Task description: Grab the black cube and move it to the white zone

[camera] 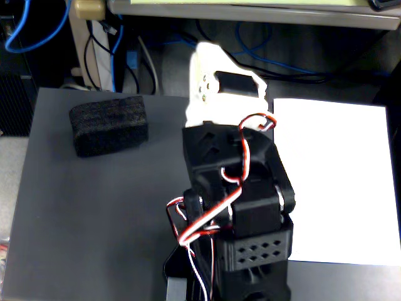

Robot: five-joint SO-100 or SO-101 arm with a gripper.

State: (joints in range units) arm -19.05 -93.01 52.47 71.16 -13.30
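Observation:
The black cube [109, 125] is a rough black foam block lying on the dark grey table [88, 219] at the far left. The white zone [335, 182] is a flat white paper sheet on the right side of the table. The arm stands folded in the middle of the fixed view, between block and sheet. Its white gripper [210, 58] points toward the table's far edge, to the right of the block and apart from it. It holds nothing that I can see. The jaws are seen from behind, so their opening does not show.
The black arm body [241, 207] with red and white wires fills the lower middle and hides part of the table. Blue and black cables [125, 59] hang beyond the far edge. The table's left edge runs close to the block.

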